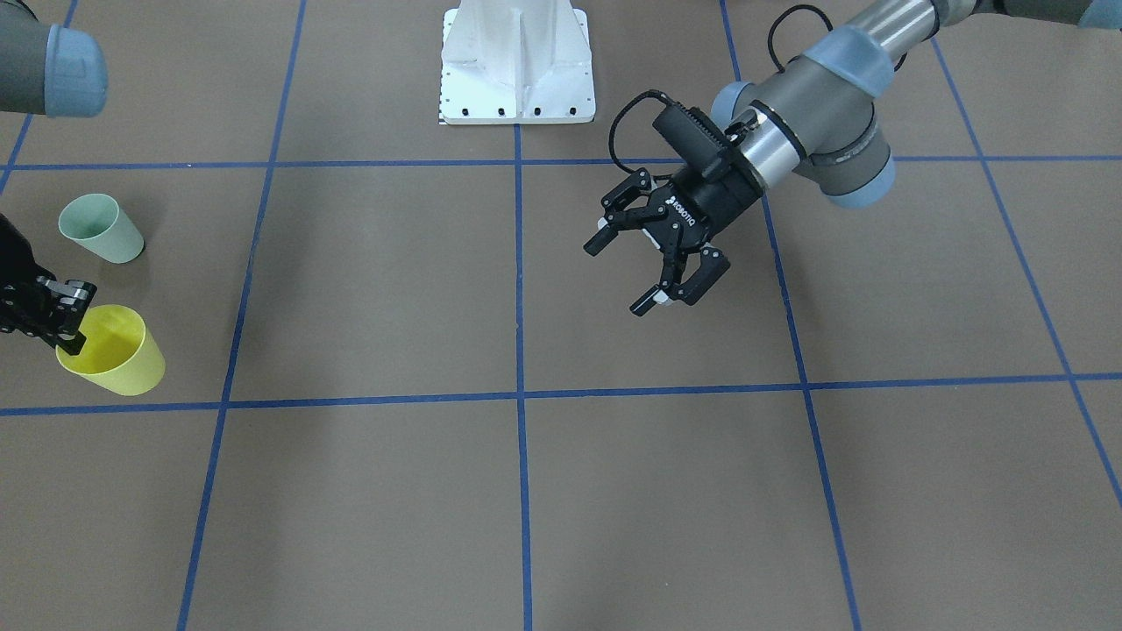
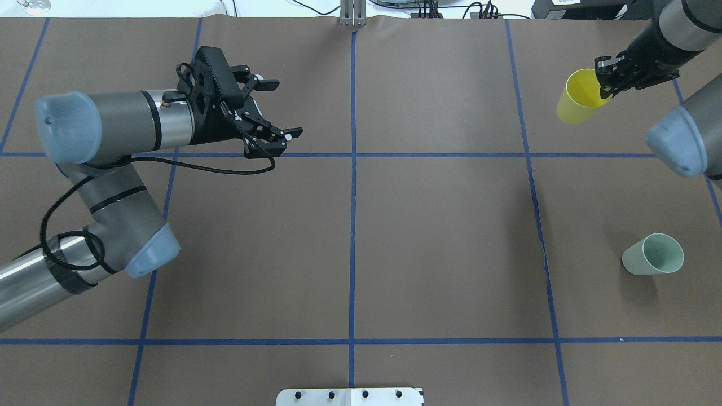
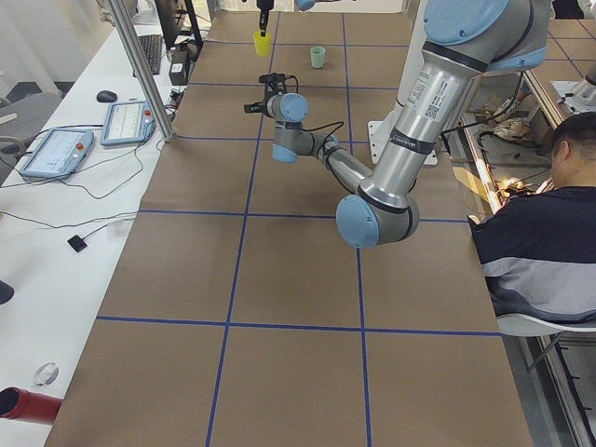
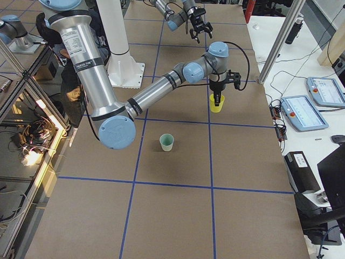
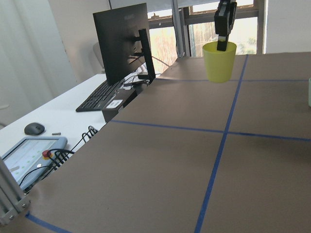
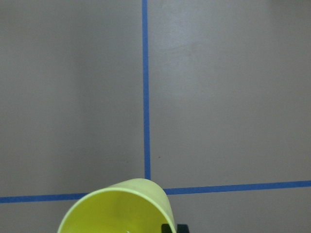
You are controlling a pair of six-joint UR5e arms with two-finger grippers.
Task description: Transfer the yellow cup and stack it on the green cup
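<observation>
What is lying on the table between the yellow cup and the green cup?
Nothing. In the overhead and front-facing views, only bare brown table separates the yellow cup from the green cup.

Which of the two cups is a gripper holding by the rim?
The yellow cup: the right gripper pinches its rim. The green cup stands alone, untouched.

The small yellow tapered plastic cup (image 2: 575, 107), its rim straddled by the right gripper (image 2: 606, 82), is held in the air above the brown table's (image 2: 440, 237) right side, beyond the pale green tapered plastic cup (image 2: 648, 259) and well apart from it.
</observation>
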